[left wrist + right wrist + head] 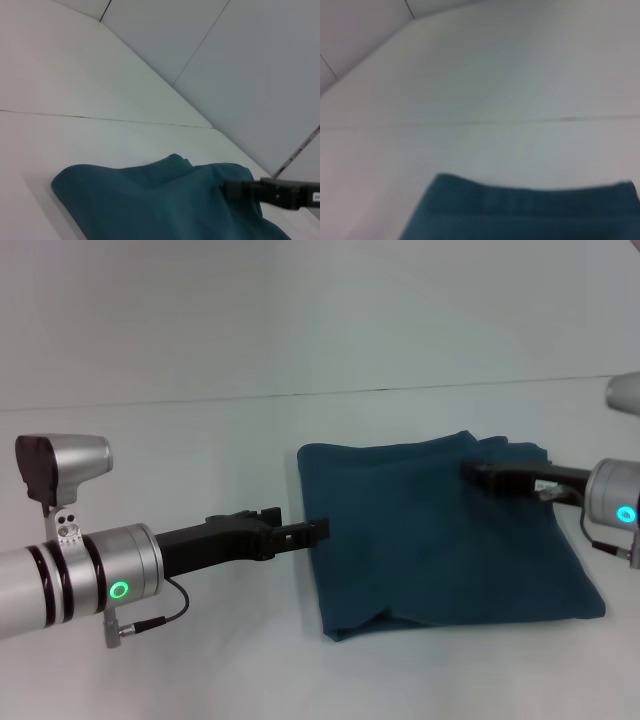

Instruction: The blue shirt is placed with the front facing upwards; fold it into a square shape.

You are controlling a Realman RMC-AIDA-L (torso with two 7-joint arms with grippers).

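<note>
The blue shirt [440,535] lies folded into a rough square on the white table [200,450], its plain teal cloth facing up with no lettering showing. My left gripper [318,530] reaches in from the left and its tip meets the middle of the shirt's left edge. From the right, my right gripper [472,472] sits low over the shirt's far right part. In the left wrist view the shirt [150,205] fills the lower part, with the right gripper [227,189] over its far side. The right wrist view shows only a folded edge of the shirt [520,215].
A thin seam [300,395] crosses the white table behind the shirt. Pale walls rise beyond the table's far edge. A silver part of the right arm [625,390] shows at the right border.
</note>
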